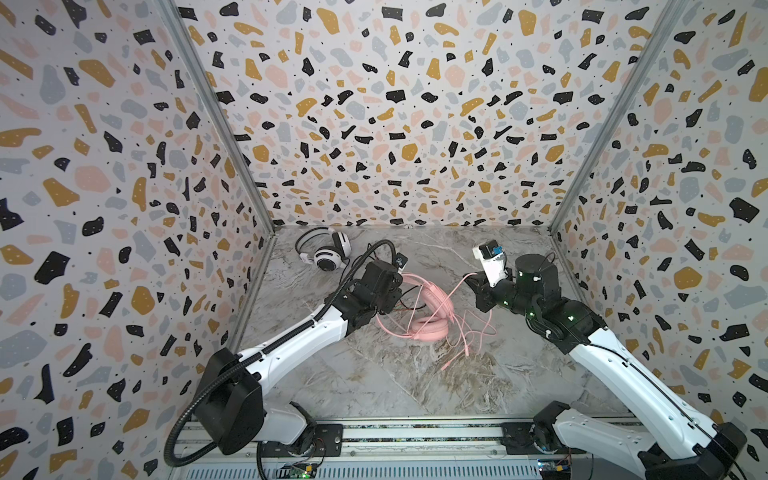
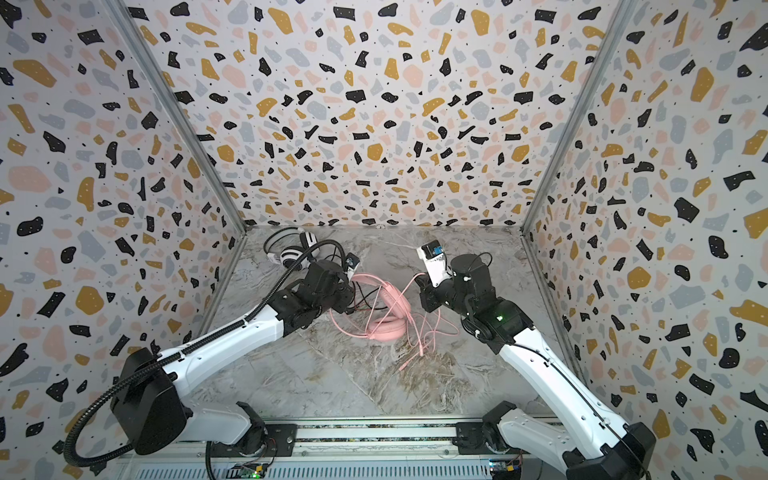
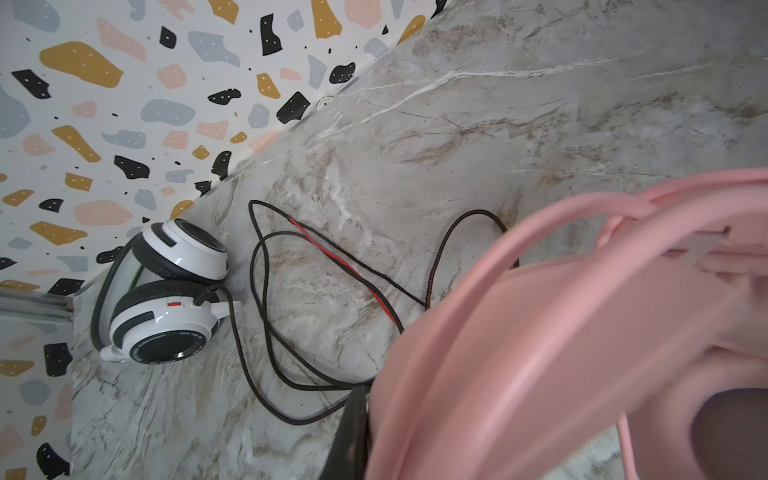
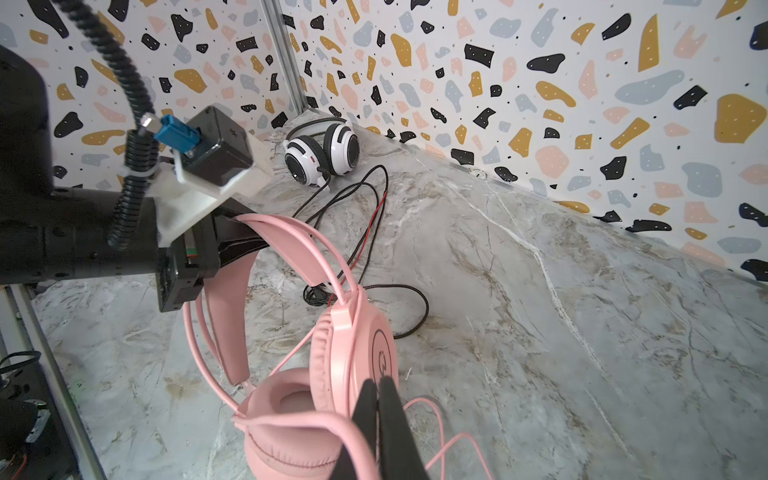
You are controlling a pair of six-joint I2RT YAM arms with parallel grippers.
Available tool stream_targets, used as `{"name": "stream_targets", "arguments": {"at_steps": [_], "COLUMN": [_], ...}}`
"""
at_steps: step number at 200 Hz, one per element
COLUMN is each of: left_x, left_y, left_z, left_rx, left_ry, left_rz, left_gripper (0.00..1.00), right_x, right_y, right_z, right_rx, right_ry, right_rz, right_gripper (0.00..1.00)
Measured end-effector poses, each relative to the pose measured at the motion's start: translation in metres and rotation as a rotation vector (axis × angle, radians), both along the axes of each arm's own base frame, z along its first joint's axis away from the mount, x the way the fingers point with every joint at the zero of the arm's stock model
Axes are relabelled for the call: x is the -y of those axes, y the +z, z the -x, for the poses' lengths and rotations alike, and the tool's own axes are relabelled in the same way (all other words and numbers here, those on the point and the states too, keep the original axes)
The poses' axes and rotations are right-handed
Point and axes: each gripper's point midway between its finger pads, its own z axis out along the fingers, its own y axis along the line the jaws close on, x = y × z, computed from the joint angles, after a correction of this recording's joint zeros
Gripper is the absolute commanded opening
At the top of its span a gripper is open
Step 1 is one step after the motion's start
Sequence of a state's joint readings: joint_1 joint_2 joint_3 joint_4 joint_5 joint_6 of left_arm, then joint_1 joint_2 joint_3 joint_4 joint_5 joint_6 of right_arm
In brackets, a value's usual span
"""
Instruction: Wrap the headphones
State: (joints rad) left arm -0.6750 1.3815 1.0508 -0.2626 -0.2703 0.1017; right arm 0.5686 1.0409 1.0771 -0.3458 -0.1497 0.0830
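Now in hand: pink headset (image 4: 345, 345), held up by its headband near mid-table, between the two arms. Its lower ear cup appears to rest on the marble tabletop (image 1: 374, 382).
Left gripper (image 4: 245, 239): clamped on the headband of the pink headset (shown most plainly in the right wrist view).
Right gripper (image 4: 379, 399): fingers pressed together. In both top views a strand of the pink cable (image 1: 457, 289) is seen rising to its tips, so the cable is judged to be pinched there.
Pink cable, remainder: spread in loose loops on the tabletop beside the ear cups, its end trailing toward the near edge. No turns are laid.
White headset (image 1: 328, 251): lying in the far left corner, well apart from both grippers.
Black cable (image 3: 266, 291): unwound, sprawled from the white headset across the marble and reaching close to the pink headset.
Stage, as judged: early. One headset is gripped and nothing is wound yet.
Risk, slip: the thin pink cable may be lost from the pinch if it is drawn taut.
Risk, tangle: the loose loops may be pulled into a knot if they are not fed out in order.
Risk, snag: the black cable may be caught up and dragged into the winding, since it lies so near.
Risk, pivot: the headband may be twisted in the clamp by a sideways pull on the cable.
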Motion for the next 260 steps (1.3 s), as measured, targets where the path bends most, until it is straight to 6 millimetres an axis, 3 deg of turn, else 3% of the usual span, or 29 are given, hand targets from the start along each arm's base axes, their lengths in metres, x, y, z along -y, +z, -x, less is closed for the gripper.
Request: {"name": "stream_targets", "arguments": {"at_steps": [67,160,200,260], "left_x": [0.007,0.018,0.032,0.047], "left_y": [0.003,0.003,-0.001,-0.002], "left_z": [0.013,0.026,0.037,0.048], "left_rx": [0.014,0.005,-0.033,-0.07], "left_ry": [-0.074,-0.165,-0.259,-0.354], "left_rz": [0.055,0.113,0.143,0.19], "left_gripper": [0.0,0.0,0.0,0.0], "right_x": [-0.013,-0.035,-0.032,-0.012], "right_y": [0.005,-0.003,-0.022,-0.04], "right_z": [-0.011,-0.05,-0.049,-0.056], "right_rx": [-0.011,-0.023,-0.049,-0.077], "right_ry": [0.03,0.046,0.035,-0.024], "right_rz": [-0.004,-0.031,-0.043,-0.03], "right_gripper": [0.07,0.07,0.07,0.07]}}
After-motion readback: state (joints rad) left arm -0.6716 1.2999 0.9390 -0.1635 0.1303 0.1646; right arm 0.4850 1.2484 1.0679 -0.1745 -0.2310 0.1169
